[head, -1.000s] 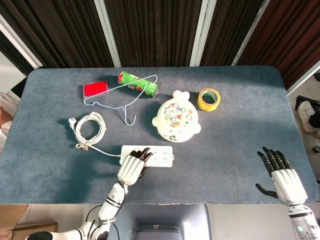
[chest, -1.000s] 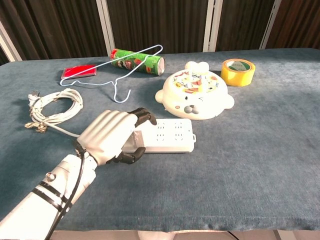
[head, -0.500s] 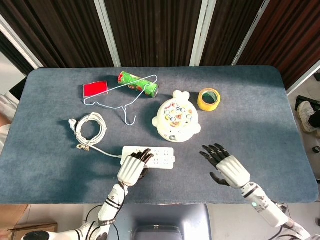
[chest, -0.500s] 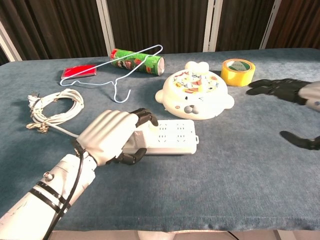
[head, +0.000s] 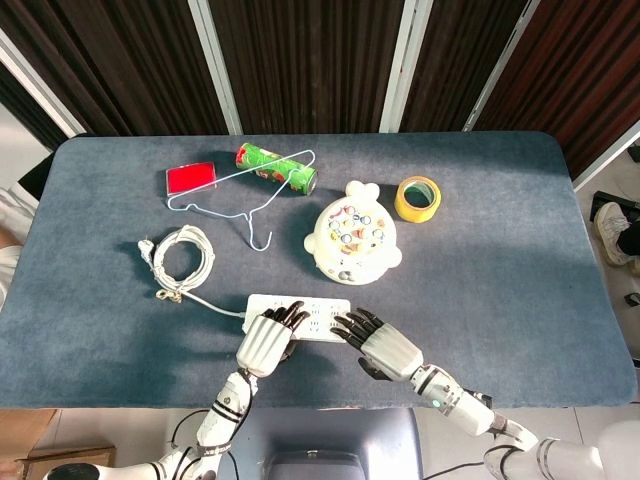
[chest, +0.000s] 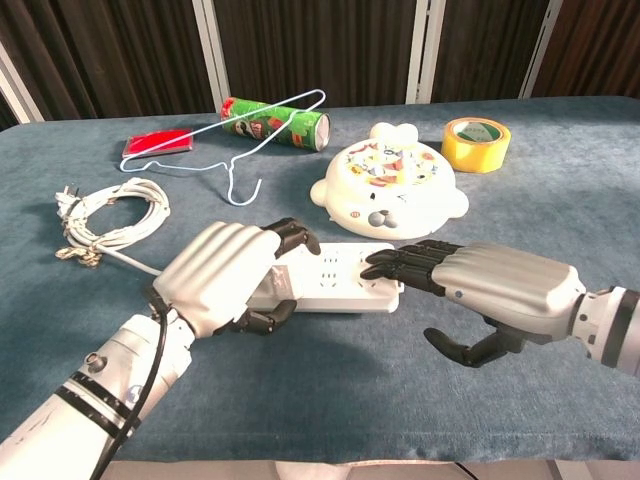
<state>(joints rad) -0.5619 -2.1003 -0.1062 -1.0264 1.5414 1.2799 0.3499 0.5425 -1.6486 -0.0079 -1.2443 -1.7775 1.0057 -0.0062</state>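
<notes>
Left hand (chest: 222, 277) grasps the white power strip (chest: 330, 279), right hand (chest: 490, 290) released at its 3 o'clock end, toy game (chest: 390, 187) at 12.

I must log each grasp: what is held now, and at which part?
The left robot hand grips the white power strip at its cable end. The right robot hand only touches the other end.

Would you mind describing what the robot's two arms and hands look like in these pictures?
Both hands, the left hand and the right hand, have glossy white shell backs and black fingers. The left forearm is white with dark bands, and a thin black cable runs along it. The right wrist is white with a dark ring.
</notes>
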